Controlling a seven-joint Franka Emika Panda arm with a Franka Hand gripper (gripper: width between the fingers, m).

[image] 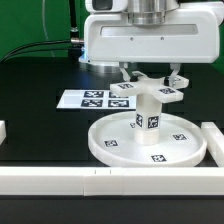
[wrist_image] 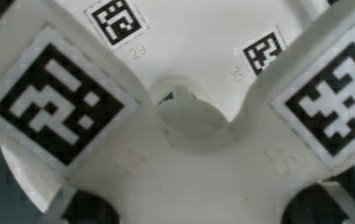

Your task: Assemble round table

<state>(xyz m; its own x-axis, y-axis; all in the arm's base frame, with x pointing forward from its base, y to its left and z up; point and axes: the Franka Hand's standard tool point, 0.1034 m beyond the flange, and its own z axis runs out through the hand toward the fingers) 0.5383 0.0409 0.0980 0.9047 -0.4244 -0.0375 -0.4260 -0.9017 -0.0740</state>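
The large round rimmed disc [image: 110, 148] lies flat on the black table. The short thick cylinder leg [image: 150, 125] stands upright at its middle. The small cross-shaped base [image: 140, 92] sits on top of the leg, with its tagged arms spread out. My gripper [image: 150, 84] comes straight down from above and is shut on the cross-shaped base. In the wrist view the base [wrist_image: 58, 95] fills the picture, and its white body lies between my dark fingertips [wrist_image: 94, 207]. My gripper [wrist_image: 200, 205] holds it there. The disc [wrist_image: 183, 30] shows behind.
The marker board [image: 85, 99] lies flat behind the disc, toward the exterior view's left. A long white border wall [image: 60, 180] runs along the front, another [image: 215, 140] stands at the exterior view's right, and a short piece [image: 3, 132] at its left.
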